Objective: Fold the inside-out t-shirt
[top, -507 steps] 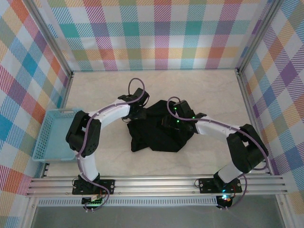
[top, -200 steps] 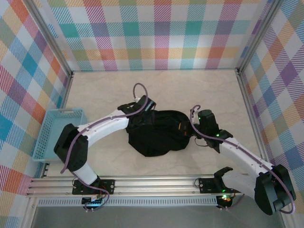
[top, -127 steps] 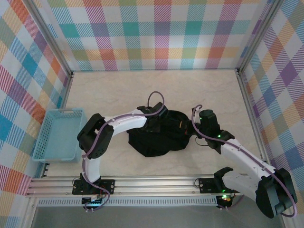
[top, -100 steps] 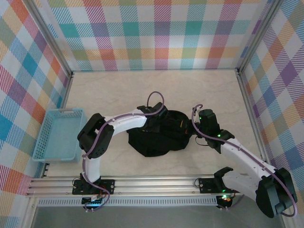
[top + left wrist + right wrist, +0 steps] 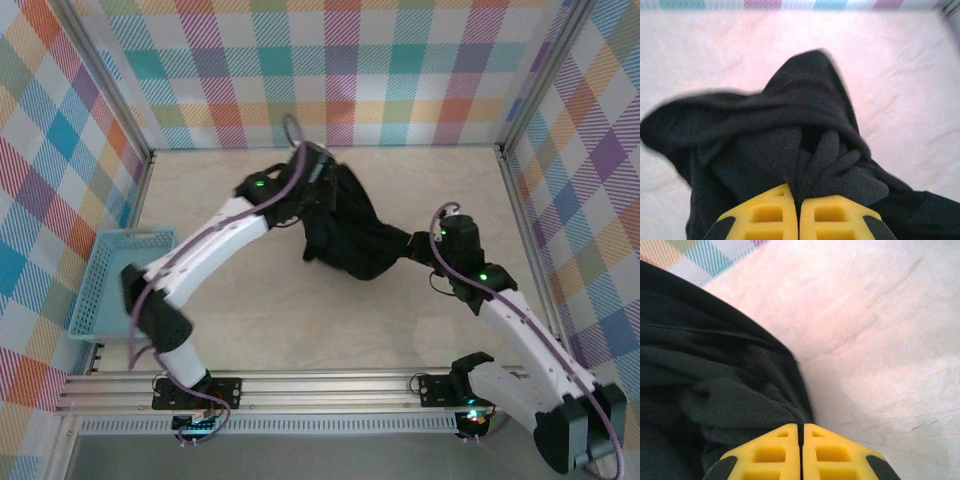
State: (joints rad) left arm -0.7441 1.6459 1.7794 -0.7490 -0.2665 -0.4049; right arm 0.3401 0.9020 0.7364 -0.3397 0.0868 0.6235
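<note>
mid-spread, it seems: the left gripper (image 5: 798, 196) and right gripper (image 5: 801, 430) are each clamped tight on bunched cloth of the black t-shirt (image 5: 355, 238), strung between them over the far middle of the table (image 5: 262, 305), so next they should draw apart and lay it flat.

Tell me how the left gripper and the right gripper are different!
The left gripper sits far back near the wall; the right gripper is closer, off to the right. The left gripper bites a bunched fold of the shirt; the right gripper pinches its edge, beside bare table. Both have yellow fingers and are shut on the shirt.
</note>
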